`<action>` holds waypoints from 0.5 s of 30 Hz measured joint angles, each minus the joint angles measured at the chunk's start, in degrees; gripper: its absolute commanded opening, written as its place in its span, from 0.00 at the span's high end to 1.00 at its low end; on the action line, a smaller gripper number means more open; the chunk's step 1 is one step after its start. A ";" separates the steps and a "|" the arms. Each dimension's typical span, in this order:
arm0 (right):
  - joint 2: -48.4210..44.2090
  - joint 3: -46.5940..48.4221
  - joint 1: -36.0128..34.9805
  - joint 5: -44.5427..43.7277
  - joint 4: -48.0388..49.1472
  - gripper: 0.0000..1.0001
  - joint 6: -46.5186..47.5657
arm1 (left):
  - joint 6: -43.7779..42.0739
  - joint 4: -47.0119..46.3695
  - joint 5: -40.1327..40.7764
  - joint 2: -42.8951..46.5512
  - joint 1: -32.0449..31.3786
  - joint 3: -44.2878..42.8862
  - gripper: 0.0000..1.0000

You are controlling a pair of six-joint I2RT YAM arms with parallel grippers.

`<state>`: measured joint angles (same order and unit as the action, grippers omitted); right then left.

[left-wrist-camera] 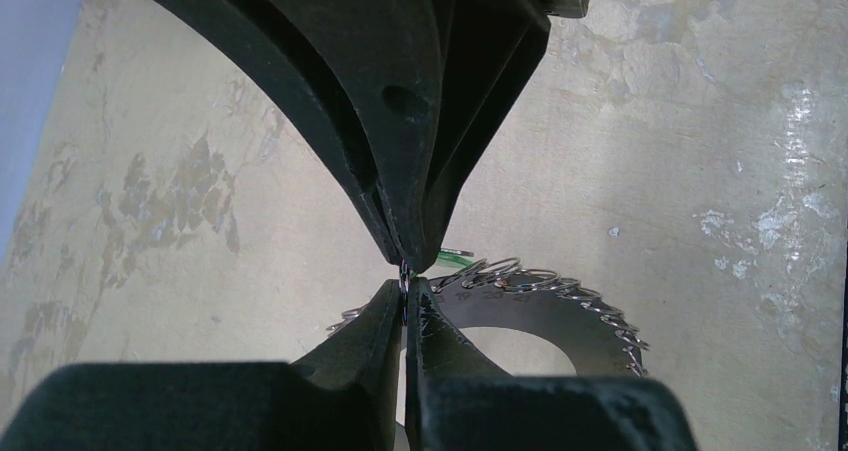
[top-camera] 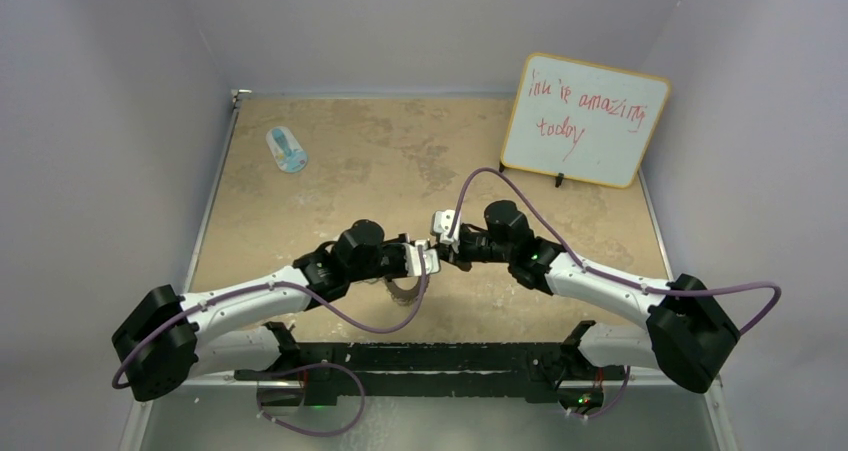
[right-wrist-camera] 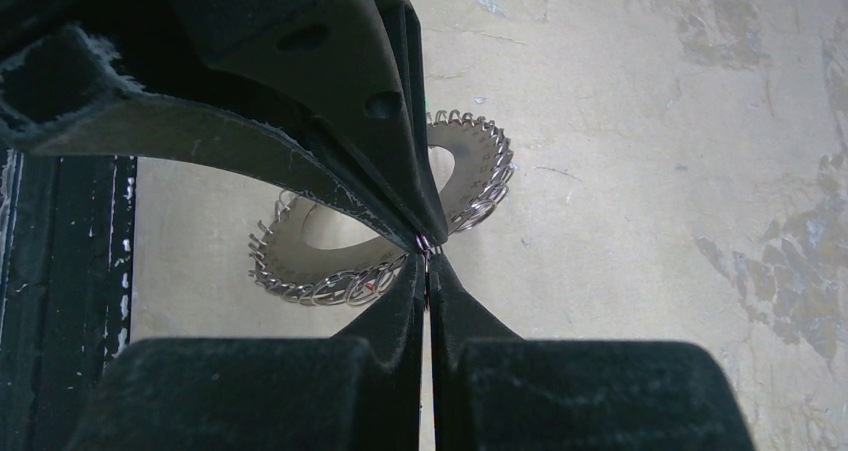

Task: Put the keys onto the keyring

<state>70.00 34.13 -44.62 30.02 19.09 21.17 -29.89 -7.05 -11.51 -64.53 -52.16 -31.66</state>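
Clenched to a hairline slit, the jaws of the left gripper (left-wrist-camera: 405, 293) meet the right gripper (right-wrist-camera: 427, 268) tip to tip, and its jaws are pressed together just as hard. Right at the meeting point I make out a tiny wire loop (left-wrist-camera: 403, 272), too small for me to say which pair grips it, or whether both do. A green sliver (left-wrist-camera: 455, 259) pokes out just right of the tips in the left wrist view. Most of it is hidden behind the right arm's fingers (left-wrist-camera: 480, 91), so I cannot pick out the keys themselves. The keyring (left-wrist-camera: 560, 306) hangs above the table (top-camera: 400, 161) just below the tips, around the middle and toward the near edge. Fingers cut across it in both wrist views, and from above only its near rim shows under the left gripper. The left arm reaches in from the near-left corner and the right arm from the near-right; their forearms converge and the wrists face each other above the table. Far left lies a blue-and-white oval object (top-camera: 287, 151); far right a whiteboard (top-camera: 585, 119) leans against the wall.
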 measured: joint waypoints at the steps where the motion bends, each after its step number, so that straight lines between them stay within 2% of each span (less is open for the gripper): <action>1: 0.02 0.00 0.00 0.00 0.00 1.00 0.09 | -0.02 0.31 0.17 0.00 -0.04 -0.13 1.00; 8: 0.02 0.00 0.00 0.04 0.24 1.00 0.50 | 0.63 0.68 1.18 0.70 -0.11 -0.15 1.00; 15: 0.02 0.00 -0.28 0.76 2.45 1.00 0.26 | 4.96 -4.15 2.67 8.20 -0.15 5.35 1.00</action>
<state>70.02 34.13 -44.91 30.79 21.54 21.43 -24.93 -11.20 -8.84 -56.34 -52.31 -26.30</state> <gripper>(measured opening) 0.007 0.007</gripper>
